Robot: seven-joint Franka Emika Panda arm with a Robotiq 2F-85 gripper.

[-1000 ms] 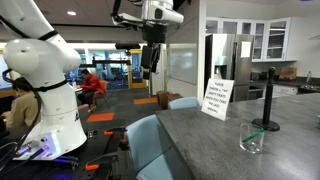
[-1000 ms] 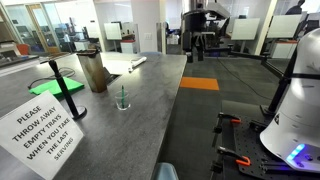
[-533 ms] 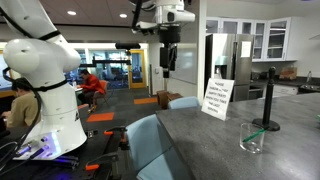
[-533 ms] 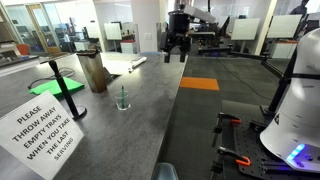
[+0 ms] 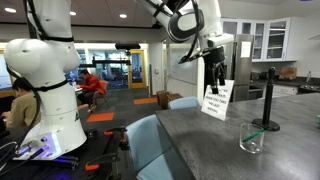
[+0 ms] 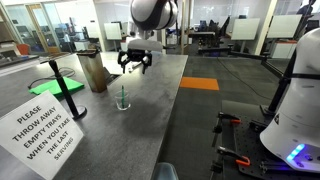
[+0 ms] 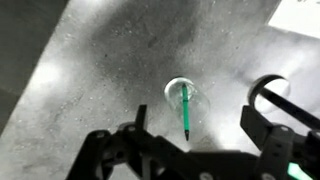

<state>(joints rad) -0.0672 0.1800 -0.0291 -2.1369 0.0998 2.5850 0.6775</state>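
Clear glass cup [image 7: 176, 92] is standing upright on the grey countertop [image 7: 90, 70], with nothing touching it. A green pen [image 7: 186, 115] is leaning inside it; it could be a stirrer, too small to tell. In the wrist view the cup is sitting under the camera, roughly between the two fingers and a bit ahead of them. In both exterior views it is sitting out on the open counter, away from the edge.

Gripper [image 6: 136, 64] is hanging in the air above the counter with its jaws spread wide and pinching nothing. It is pointing down and is well apart from the cup, higher up and further along the counter. In an exterior view the gripper [image 5: 214, 73] is showing just in front of the top of the printed sign [image 5: 217, 101].

The printed sign is standing upright on the counter, apart from the cup. A black post [image 5: 269, 95] is rising from a black base [image 5: 265, 126] near the cup. In an exterior view a brown bag [image 6: 94, 72] is standing beside that post, and a white sheet [image 6: 122, 64] is lying flat on the counter beyond it.

Off the counter, blue chairs [image 5: 150, 142] are sitting against its near edge. An orange floor patch [image 6: 200, 84] is showing on the carpet. A white robot body [image 5: 45, 85] is standing to the side of the scene.
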